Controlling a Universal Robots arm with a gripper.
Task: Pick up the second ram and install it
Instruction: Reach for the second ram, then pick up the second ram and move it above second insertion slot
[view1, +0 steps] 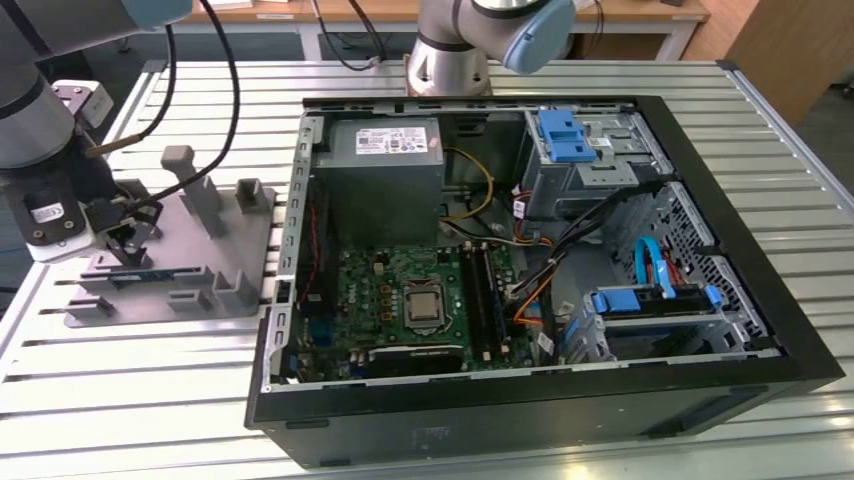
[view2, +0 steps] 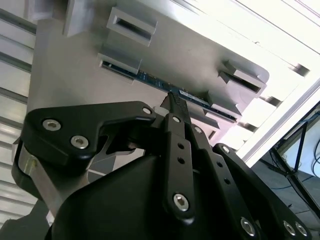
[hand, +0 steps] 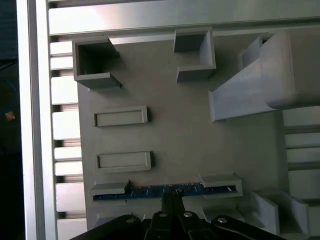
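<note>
My hand (hand: 172, 197) sits at the middle of the second ram (hand: 145, 191), which stands on edge in the grey holder tray (hand: 190, 130), long axis crosswise to my approach; the gripper is closed.

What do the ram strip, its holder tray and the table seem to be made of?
The second ram: blue circuit board, likely fibreglass, with printed marks. The holder tray: matte grey plastic, judging by its uniform moulded blocks. The table: probably aluminium, pale shiny ribbed slats.
</note>
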